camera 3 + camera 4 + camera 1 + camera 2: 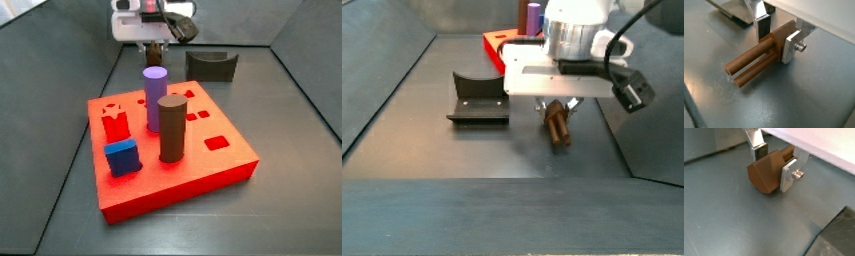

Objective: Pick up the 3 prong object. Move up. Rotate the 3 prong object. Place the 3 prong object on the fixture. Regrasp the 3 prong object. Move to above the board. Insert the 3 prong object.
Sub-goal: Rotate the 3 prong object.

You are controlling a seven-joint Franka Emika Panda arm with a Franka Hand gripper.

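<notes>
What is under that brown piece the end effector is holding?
Only bare grey floor shows under the 3 prong object, clamped in the end effector. Whether its prongs touch the floor cannot be told.

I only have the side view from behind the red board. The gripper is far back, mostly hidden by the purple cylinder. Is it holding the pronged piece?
Observer: Yes. In both wrist views the gripper is shut on the 3 prong object.
Operator: Prongs pointing where?
Observer: In a wrist view they stick out sideways from the fingers, roughly level with the floor.
Operator: Where's the fixture relative to it?
Observer: In a side view the fixture sits beside the gripper, apart from it and empty.
</notes>
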